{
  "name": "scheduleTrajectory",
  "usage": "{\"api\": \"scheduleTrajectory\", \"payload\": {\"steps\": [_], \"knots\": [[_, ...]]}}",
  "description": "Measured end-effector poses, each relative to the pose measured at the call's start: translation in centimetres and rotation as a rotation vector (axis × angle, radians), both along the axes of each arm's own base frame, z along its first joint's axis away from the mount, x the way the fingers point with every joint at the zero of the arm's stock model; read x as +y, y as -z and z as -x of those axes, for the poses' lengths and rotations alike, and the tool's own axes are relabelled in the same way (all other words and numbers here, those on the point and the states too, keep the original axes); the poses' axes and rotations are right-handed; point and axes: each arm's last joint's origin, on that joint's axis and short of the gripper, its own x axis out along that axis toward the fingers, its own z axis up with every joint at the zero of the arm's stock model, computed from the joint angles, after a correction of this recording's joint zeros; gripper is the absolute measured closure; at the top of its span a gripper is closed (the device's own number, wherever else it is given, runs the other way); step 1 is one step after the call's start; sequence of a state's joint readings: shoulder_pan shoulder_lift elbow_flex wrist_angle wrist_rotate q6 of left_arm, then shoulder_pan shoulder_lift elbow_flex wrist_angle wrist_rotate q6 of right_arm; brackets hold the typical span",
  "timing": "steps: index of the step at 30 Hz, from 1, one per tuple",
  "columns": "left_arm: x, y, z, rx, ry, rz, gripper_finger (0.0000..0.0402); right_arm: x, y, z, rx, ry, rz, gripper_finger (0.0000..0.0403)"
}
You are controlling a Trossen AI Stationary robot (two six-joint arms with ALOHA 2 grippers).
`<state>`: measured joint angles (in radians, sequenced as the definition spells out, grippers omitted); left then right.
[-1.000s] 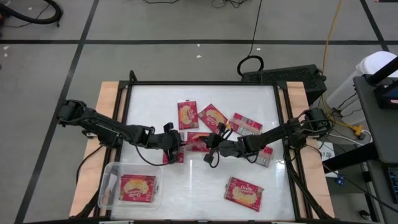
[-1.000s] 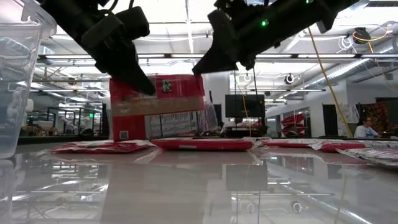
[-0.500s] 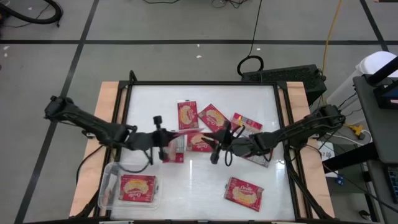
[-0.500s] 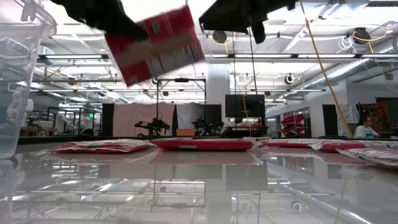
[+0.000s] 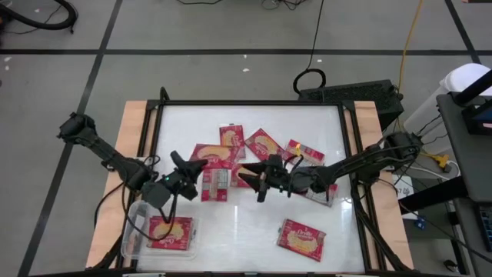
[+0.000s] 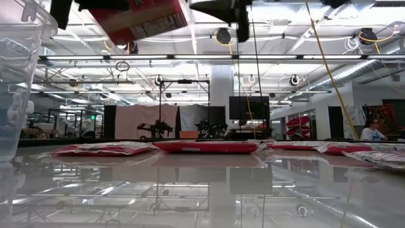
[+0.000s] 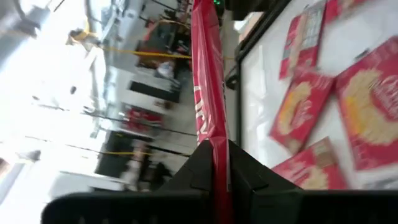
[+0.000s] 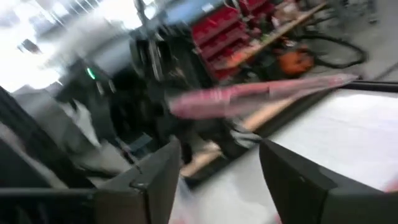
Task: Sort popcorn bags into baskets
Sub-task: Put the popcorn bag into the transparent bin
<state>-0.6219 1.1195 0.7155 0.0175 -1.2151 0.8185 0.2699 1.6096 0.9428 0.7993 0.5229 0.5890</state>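
Note:
My left gripper (image 5: 187,168) is shut on one red popcorn bag (image 5: 213,154) and holds it in the air over the table's middle left. The low view shows this bag (image 6: 144,15) high above the table. My right gripper (image 5: 257,178) is open just to the right of the bag, with nothing between its fingers (image 8: 163,176). The clear basket (image 5: 137,218) stands at the near left corner with one bag (image 5: 170,231) lying flat inside. Several more bags lie flat on the white table, among them one (image 5: 232,139) in the middle and another (image 5: 301,238) near the front right. My left gripper pinches the bag between its two fingers (image 7: 198,167) at the end (image 7: 212,148) that points to the table's left. In the left wrist view the bag runs straight away from the fingers, edge-on. It hangs clear of the table, tilted.
Loose bags (image 5: 265,144) (image 5: 304,153) lie around and under both grippers. A dark frame (image 5: 345,146) borders the white table top, with wooden strips (image 5: 129,131) at its left and right sides. There is bare table near the front middle.
My right gripper has opened and let go of the bag that both grippers held upright on the table. My left gripper has lifted that bag clear, carried it slightly toward the table's left, and tipped it from upright toward level.

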Motion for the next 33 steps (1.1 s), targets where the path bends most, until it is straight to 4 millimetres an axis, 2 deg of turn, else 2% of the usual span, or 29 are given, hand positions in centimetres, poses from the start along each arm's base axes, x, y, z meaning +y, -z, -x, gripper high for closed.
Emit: {"api": "scheduleTrajectory", "payload": {"steps": [8,12,16,23,27,33], "knots": [[-0.3,-0.3,0.1,0.113,-0.01,-0.209,0.0384,-1.5,0.1,-1.1,-0.192,-0.058,-0.204,0.0155],[-0.4,-0.4,0.3,0.15,-0.043,-0.278,0.0384,-2.3,0.6,-1.5,-0.184,-0.045,-0.256,0.0154],[-0.8,-0.5,0.4,0.162,-0.005,-0.3,0.0384,-3.4,0.7,-1.6,-0.193,-0.03,-0.306,0.0154],[-1.5,0.6,-0.7,0.219,-0.008,-0.372,0.0384,-5.5,0.7,-2.0,-0.189,-0.103,-0.349,0.0156],[-1.4,1.6,-1.6,0.264,-0.027,-0.402,0.0383,-5.9,1.0,-2.0,-0.164,-0.093,-0.344,0.0182],[-1.2,1.7,-2.0,0.267,-0.022,-0.402,0.0382,-6.1,1.7,-2.1,-0.087,-0.078,-0.338,0.025]]}}
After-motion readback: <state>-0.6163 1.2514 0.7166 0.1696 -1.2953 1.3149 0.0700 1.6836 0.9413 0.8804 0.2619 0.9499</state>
